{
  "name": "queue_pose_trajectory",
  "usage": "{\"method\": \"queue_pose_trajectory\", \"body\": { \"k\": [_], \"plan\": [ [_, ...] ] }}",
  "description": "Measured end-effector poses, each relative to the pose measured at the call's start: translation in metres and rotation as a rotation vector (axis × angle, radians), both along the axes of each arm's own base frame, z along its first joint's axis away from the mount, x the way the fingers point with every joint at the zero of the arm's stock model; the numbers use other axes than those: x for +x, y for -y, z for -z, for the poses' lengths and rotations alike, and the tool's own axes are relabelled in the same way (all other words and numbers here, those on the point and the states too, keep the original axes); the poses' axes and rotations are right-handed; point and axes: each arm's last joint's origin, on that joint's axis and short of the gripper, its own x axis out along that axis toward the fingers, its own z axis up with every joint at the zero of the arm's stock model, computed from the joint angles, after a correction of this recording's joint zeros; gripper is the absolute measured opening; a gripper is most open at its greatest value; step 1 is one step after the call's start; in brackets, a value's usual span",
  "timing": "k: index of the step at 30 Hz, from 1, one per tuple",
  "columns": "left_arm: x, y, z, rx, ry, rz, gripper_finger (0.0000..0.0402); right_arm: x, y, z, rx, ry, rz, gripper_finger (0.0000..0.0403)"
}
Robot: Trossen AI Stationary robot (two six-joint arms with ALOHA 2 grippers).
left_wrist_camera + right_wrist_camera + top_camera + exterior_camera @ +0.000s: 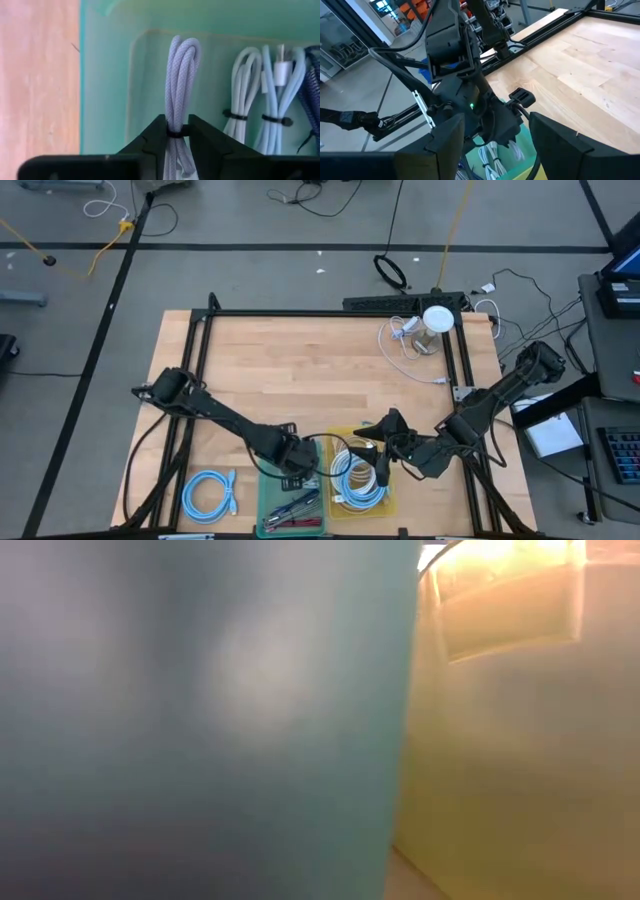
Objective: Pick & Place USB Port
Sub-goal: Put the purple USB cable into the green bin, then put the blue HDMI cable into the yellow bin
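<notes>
Placing step, by appearance: the left arm reaches from the far left of the counter [300,370] down to the green bin [270,490] at the near edge; its left claw [177,132] stands low inside, jaws closed lightly on a bundled lavender USB cable [181,75] at its black tie; release and a straight lift seem next; the right arm angles in from the right, its right claw [495,137] spread wide above the neighbouring yellow bin [390,502].

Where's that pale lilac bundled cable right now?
The lilac cable sits between the left gripper's fingers in the left wrist view, over the green bin at the table's near edge, beside the yellow bin.
</notes>
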Motion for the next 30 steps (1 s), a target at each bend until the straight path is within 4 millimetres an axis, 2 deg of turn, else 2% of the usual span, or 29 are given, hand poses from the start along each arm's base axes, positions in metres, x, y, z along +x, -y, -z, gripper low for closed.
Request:
{"method": "queue_pose_trajectory", "body": {
  "k": [5, 19, 23, 30],
  "plan": [
    [-0.0042, 0.0003, 0.0028, 0.003, -0.034, 0.008, 0.0096, -0.0006, 0.0005, 0.0016, -0.009, -0.015, 0.001, 0.0215],
    [-0.0059, 0.0037, -0.0007, -0.029, -0.026, -0.049, 0.011, -0.0019, 0.0014, 0.005, -0.01, -0.045, 0.008, 0.0215],
    [-0.0045, 0.0034, -0.0015, -0.039, -0.013, -0.069, 0.0147, -0.0015, 0.0016, 0.0052, 0.004, -0.05, -0.003, 0.0215],
    [-0.0033, -0.0014, -0.0052, -0.04, -0.003, -0.076, 0.0247, -0.0026, 0.0033, 0.0099, 0.01, -0.101, -0.017, 0.0215]
  ]
}}
